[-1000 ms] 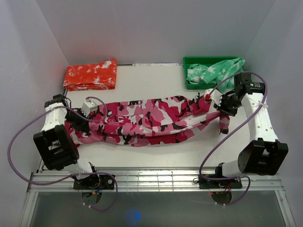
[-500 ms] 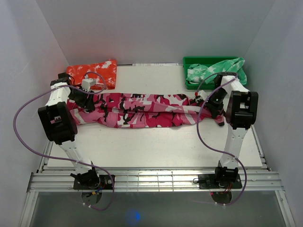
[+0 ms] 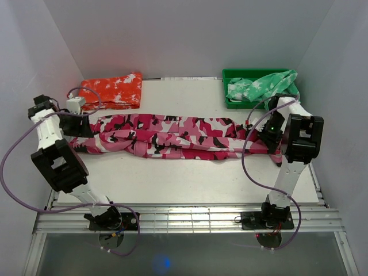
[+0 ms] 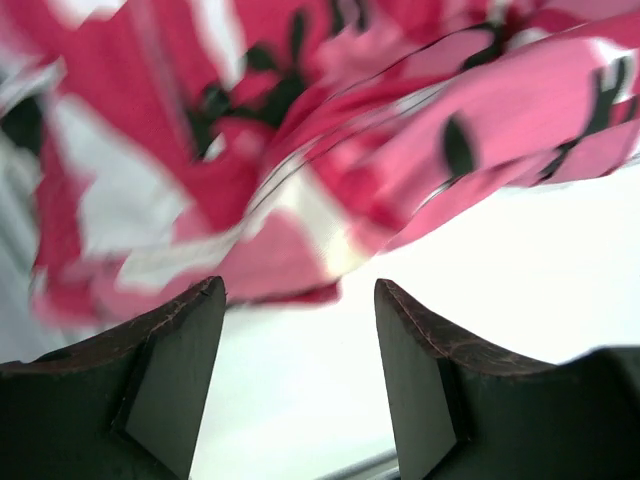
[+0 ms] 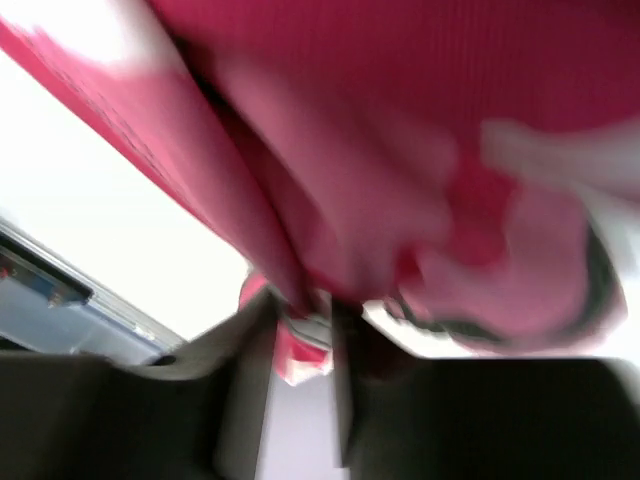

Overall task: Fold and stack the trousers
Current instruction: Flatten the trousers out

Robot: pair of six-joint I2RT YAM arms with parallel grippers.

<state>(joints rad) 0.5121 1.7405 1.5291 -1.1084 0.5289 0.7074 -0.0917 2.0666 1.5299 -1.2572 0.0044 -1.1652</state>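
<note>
The long pair of soft pink-magenta camouflage cloth trousers (image 3: 172, 138) is lying in a rumpled, stretched band across the white table (image 3: 184, 178), running from one set of jaws to the other. The left gripper (image 4: 298, 292) is standing wide open with nothing between its dark fingers (image 4: 170, 360). The bunched end of the cloth is sitting just beyond the fingertips, not in the gap. The right gripper (image 5: 300, 310) is showing its jaws drawn nearly together with a fold of pink cloth pinched in the narrow slot, though the blur is hiding how deep the bite goes. The fabric is looking light, limp and in no way fragile. It is likely to sag wherever nothing is supporting it, and thin layers may slip out of a shallow pinch. The best hold is probably the thicker end edge straight ahead of the open left jaws, taken deep with all layers together. An orange-red folded garment (image 3: 110, 91) is lying behind the left jaws and a green splotched garment (image 3: 261, 86) beyond the right jaws, and neither appears to be touching the trousers.
</note>
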